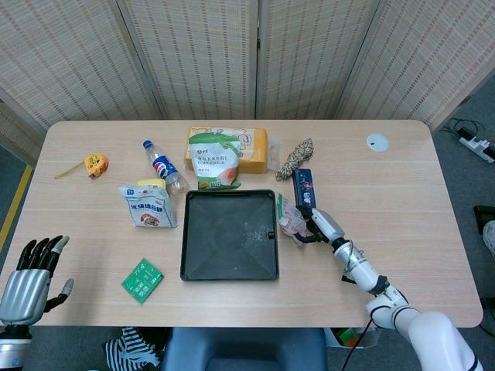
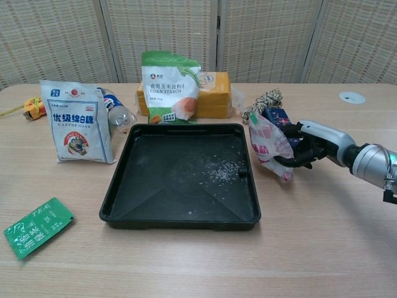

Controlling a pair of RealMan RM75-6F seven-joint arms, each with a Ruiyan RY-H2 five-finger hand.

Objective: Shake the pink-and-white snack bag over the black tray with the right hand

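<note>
Behind the black tray (image 2: 180, 214), a "CORN STARCH" bag (image 2: 170, 87); right hand (image 2: 308, 144) fingers opening to let go of the pink-and-white snack bag (image 2: 268, 143).

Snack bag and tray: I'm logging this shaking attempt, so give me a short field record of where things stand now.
held item: pink-and-white snack bag, being let go by the right hand
bag position: just outside the right rim of the black tray, tilted, not over its floor
tray contents: a small scatter of pale crumbs right of centre
left hand: off the table's near-left corner, fingers apart, holding nothing
behind the tray: corn starch bag, standing upright
</note>
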